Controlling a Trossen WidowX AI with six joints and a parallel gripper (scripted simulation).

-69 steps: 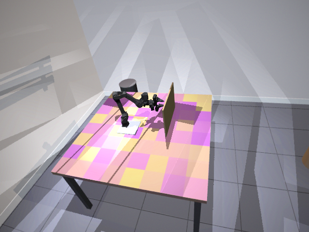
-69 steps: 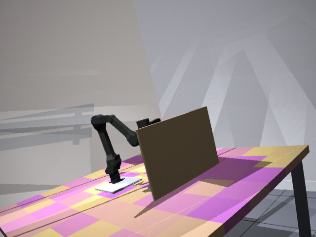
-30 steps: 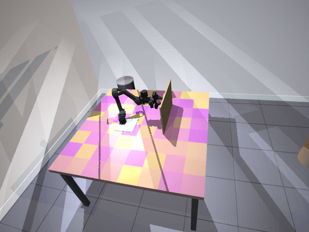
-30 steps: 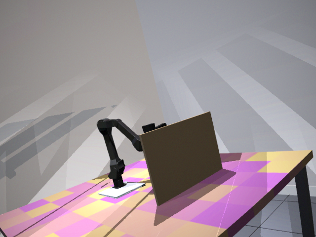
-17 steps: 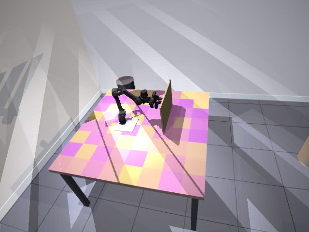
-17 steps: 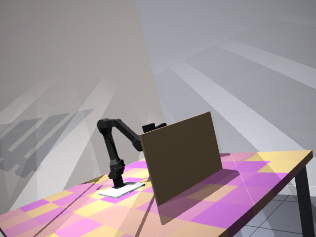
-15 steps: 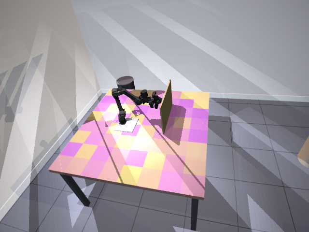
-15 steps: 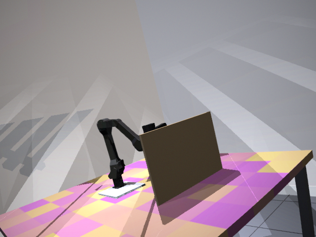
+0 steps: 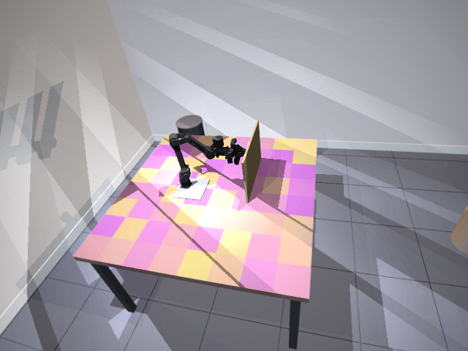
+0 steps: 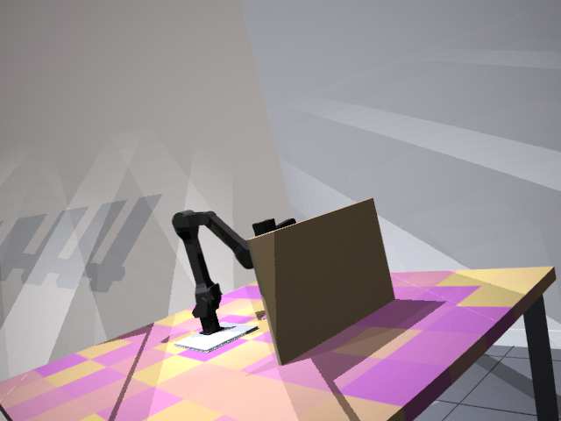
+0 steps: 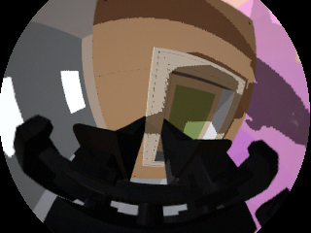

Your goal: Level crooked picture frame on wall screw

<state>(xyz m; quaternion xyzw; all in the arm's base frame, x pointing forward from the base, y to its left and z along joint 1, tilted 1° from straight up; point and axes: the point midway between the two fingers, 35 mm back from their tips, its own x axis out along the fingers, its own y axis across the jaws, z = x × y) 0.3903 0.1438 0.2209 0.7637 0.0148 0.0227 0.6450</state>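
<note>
The pincer [image 9: 242, 151] [image 11: 154, 120] is drawn in to a narrow gap, its fingertips on either side of the pale rail of the picture frame [image 11: 156, 87], which it has hold of. The black arm [image 9: 180, 159] [image 10: 195, 258] reaches from its white base plate [image 9: 202, 192] [image 10: 239, 334] toward an upright brown panel [image 9: 254, 162] [image 10: 330, 289] [image 11: 126, 58].

The panel stands toward the right edge of the patchwork table [image 9: 151, 257] [image 10: 512, 281] [image 11: 238, 141], nearer the far right corner than the near one. The frame is on the panel's arm-facing side; the exterior view shows only the other side, and the screw cannot be made out.

The frame is gripped but not yet released to hang by itself. Lifting, shifting by a notch, letting go and looking seem to remain for this try; how many notches are needed cannot be told.

The frame faces the arm. In the wrist view, the table lies to the right, so the gripped rail is probably the upper one. The long axis appears to follow that rail, roughly sideways along the panel. The rail looks slanted against the panel's edge, so the frame is probably still crooked, though the curved view makes the amount uncertain.
</note>
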